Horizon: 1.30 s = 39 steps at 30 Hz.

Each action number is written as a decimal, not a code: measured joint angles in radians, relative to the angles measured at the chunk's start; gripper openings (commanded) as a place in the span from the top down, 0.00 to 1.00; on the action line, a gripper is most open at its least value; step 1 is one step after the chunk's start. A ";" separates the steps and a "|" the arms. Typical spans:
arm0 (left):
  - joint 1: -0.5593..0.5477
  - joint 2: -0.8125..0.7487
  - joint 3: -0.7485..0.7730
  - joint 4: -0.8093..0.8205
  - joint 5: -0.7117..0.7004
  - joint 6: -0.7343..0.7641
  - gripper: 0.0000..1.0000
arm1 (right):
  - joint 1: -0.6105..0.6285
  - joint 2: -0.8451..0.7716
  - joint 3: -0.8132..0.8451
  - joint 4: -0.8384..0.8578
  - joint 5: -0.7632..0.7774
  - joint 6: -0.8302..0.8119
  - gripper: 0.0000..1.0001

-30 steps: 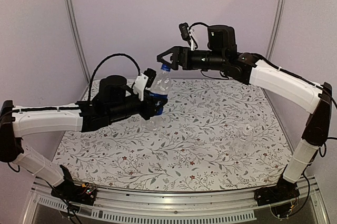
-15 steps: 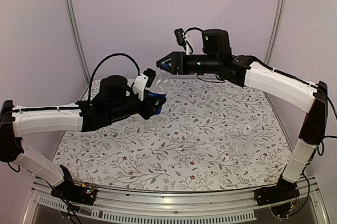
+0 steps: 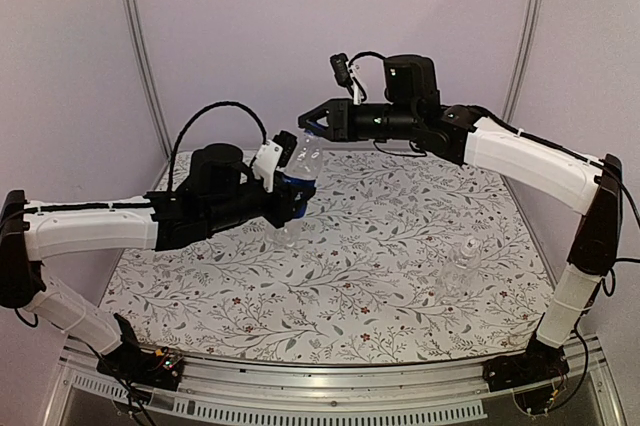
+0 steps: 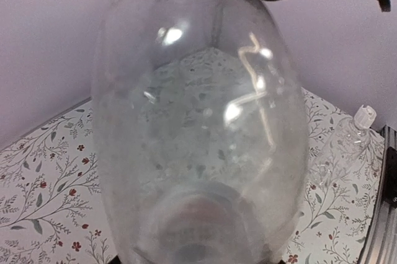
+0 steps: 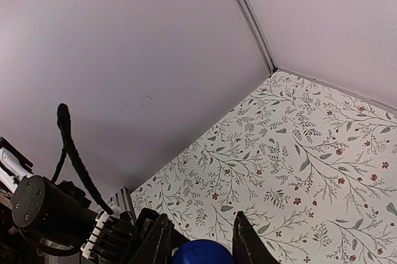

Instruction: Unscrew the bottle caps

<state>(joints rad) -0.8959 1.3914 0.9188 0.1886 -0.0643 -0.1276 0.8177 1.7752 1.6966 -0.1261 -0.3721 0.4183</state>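
Upper centre, my right gripper [image 3: 311, 127] clamps the blue cap [image 5: 200, 253], left gripper [image 3: 291, 196] holds the bottle [image 3: 305, 158]; I judge 0 of 2 off.

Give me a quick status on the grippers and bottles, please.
Left gripper shut on labelled bottle. Right gripper shut on its blue cap. Clear bottle stands apart, white cap on. Nothing in the way.

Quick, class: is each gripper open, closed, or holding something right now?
Left gripper: closed on the clear plastic bottle with the dark blue label.
Right gripper: closed on that bottle's small round bright blue screw cap.
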 measured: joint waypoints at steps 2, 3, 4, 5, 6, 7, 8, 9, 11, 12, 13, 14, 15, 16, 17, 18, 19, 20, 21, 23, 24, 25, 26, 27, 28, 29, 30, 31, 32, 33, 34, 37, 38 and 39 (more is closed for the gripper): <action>0.000 0.000 0.000 0.000 0.006 0.003 0.65 | 0.000 0.000 0.000 0.001 -0.002 -0.005 1.00; 0.000 0.000 0.000 0.001 0.008 0.004 0.65 | 0.000 0.000 -0.002 0.003 -0.004 -0.009 1.00; 0.000 0.000 0.000 0.001 0.013 0.004 0.65 | -0.001 -0.001 -0.003 0.006 -0.006 -0.013 1.00; 0.000 0.000 0.000 0.002 0.019 0.004 0.64 | -0.001 -0.002 -0.005 0.007 -0.009 -0.017 1.00; 0.000 0.000 -0.002 0.005 0.027 0.005 0.64 | -0.002 -0.003 -0.007 0.007 -0.014 -0.023 1.00; 0.000 0.000 -0.003 0.010 0.035 0.005 0.64 | -0.004 -0.006 -0.008 0.007 -0.023 -0.031 1.00; 0.001 0.000 -0.005 0.018 0.049 0.006 0.64 | -0.008 -0.010 -0.010 0.007 -0.037 -0.042 1.00; 0.002 -0.002 -0.010 0.029 0.065 0.008 0.64 | -0.012 -0.013 -0.013 0.007 -0.057 -0.055 1.00; 0.003 -0.010 -0.023 0.055 0.111 0.012 0.63 | -0.025 -0.023 -0.017 0.006 -0.117 -0.087 1.00; 0.004 -0.014 -0.027 0.064 0.133 0.012 0.63 | -0.028 -0.028 -0.018 0.007 -0.159 -0.106 1.00; 0.005 -0.018 -0.032 0.074 0.163 0.013 0.63 | -0.039 -0.032 -0.019 0.007 -0.206 -0.129 1.00; 0.007 -0.023 -0.037 0.084 0.195 0.012 0.63 | -0.043 -0.035 -0.019 0.007 -0.248 -0.150 1.00; 0.008 -0.026 -0.040 0.093 0.230 0.011 0.63 | -0.048 -0.037 -0.019 0.008 -0.278 -0.170 1.00; 0.010 -0.028 -0.043 0.104 0.263 0.011 0.63 | -0.053 -0.040 -0.019 0.008 -0.328 -0.192 1.00; 0.011 -0.029 -0.045 0.115 0.297 0.009 0.63 | -0.057 -0.043 -0.019 0.008 -0.369 -0.217 1.00; 0.014 -0.029 -0.048 0.126 0.335 0.006 0.63 | -0.061 -0.046 -0.019 0.007 -0.412 -0.240 1.00; 0.016 -0.029 -0.050 0.136 0.372 0.003 0.63 | -0.065 -0.047 -0.019 0.008 -0.449 -0.258 1.00; 0.020 -0.029 -0.051 0.145 0.419 0.000 0.63 | -0.069 -0.048 -0.019 0.009 -0.494 -0.277 1.00; 0.021 -0.028 -0.052 0.151 0.458 -0.005 0.63 | -0.073 -0.048 -0.019 0.013 -0.545 -0.297 1.00; 0.024 -0.024 -0.055 0.174 0.554 -0.017 0.63 | -0.077 -0.048 -0.019 0.021 -0.634 -0.328 1.00; 0.024 -0.021 -0.057 0.188 0.599 -0.024 0.63 | -0.077 -0.048 -0.019 0.024 -0.680 -0.341 1.00; 0.024 -0.016 -0.059 0.202 0.649 -0.030 0.63 | -0.076 -0.048 -0.019 0.029 -0.734 -0.356 1.00; 0.024 -0.010 -0.060 0.218 0.698 -0.037 0.63 | -0.074 -0.047 -0.019 0.031 -0.768 -0.365 0.99; 0.024 -0.005 -0.060 0.229 0.739 -0.042 0.63 | -0.071 -0.046 -0.019 0.034 -0.802 -0.376 0.98; 0.024 -0.001 -0.061 0.238 0.768 -0.045 0.63 | -0.068 -0.045 -0.019 0.039 -0.830 -0.382 0.96; 0.024 0.002 -0.061 0.245 0.795 -0.047 0.63 | -0.066 -0.044 -0.019 0.042 -0.855 -0.389 0.94; 0.024 0.003 -0.061 0.251 0.819 -0.051 0.63 | -0.064 -0.043 -0.019 0.045 -0.871 -0.395 0.93; 0.024 0.004 -0.062 0.256 0.834 -0.056 0.63 | -0.063 -0.043 -0.019 0.047 -0.883 -0.397 0.91; 0.024 0.005 -0.062 0.258 0.849 -0.061 0.63 | -0.063 -0.042 -0.019 0.048 -0.895 -0.401 0.90; 0.024 0.005 -0.063 0.262 0.860 -0.064 0.63 | -0.063 -0.042 -0.019 0.050 -0.901 -0.404 0.89; 0.024 0.006 -0.063 0.265 0.867 -0.068 0.63 | -0.063 -0.041 -0.019 0.052 -0.907 -0.406 0.88; 0.024 0.008 -0.064 0.270 0.873 -0.073 0.63 | -0.064 -0.041 -0.019 0.053 -0.910 -0.407 0.79; 0.024 0.008 -0.064 0.270 0.872 -0.075 0.63 | -0.064 -0.041 -0.019 0.052 -0.909 -0.407 0.75; 0.024 0.008 -0.064 0.270 0.869 -0.076 0.63 | -0.064 -0.041 -0.019 0.051 -0.905 -0.407 0.70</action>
<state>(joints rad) -0.8722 1.3994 0.8543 0.4587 0.8047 -0.2031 0.7532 1.7344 1.6775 -0.0746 -1.2770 0.0109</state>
